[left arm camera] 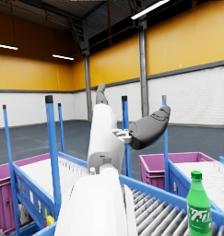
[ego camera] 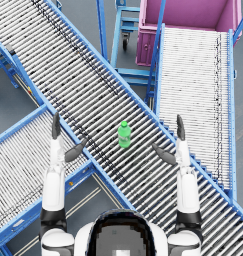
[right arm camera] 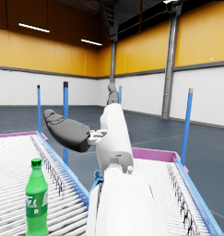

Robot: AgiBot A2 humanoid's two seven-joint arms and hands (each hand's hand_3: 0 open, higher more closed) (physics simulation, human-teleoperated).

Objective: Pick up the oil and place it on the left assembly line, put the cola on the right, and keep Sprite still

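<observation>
Green plastic Sprite bottle (ego camera: 124, 135) looks light, slick, tippy; best left ungripped, left hand (ego camera: 58, 144) and right hand (ego camera: 178, 147) spread wide, empty

Head view steeply down, both wrist views level, sharing Sprite (ego camera: 124, 135)

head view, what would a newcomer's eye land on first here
A lone green bottle stands upright on the diagonal roller conveyor, the one bright spot among grey rollers and blue rails. The left hand and right hand flank it, both empty, touching nothing. A pink bin sits at the far end of the conveyor on the right.
</observation>
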